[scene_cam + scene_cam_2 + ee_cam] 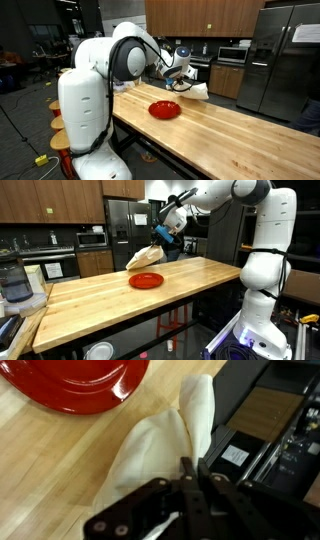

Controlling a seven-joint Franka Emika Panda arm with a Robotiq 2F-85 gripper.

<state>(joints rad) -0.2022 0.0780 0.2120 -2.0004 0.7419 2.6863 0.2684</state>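
My gripper [195, 464] is shut, its two black fingers pressed together on the edge of a cream cloth [160, 445]. In both exterior views the cloth [143, 258] hangs from the gripper [163, 242] and slopes down to the far edge of the wooden table [150, 305]. A red plate [146, 280] lies flat on the table just in front of the cloth. In an exterior view the gripper [180, 72] is above the cloth [196, 90], with the plate [164, 110] beside it. The wrist view shows the plate [70, 385] at top left.
The long butcher-block table [230, 130] runs across the scene. Behind it stand a steel fridge [125, 225], a microwave [92, 239] and wooden cabinets. A clear jug [12, 280] sits at one end of the table. Dark equipment [270, 440] lies past the table edge.
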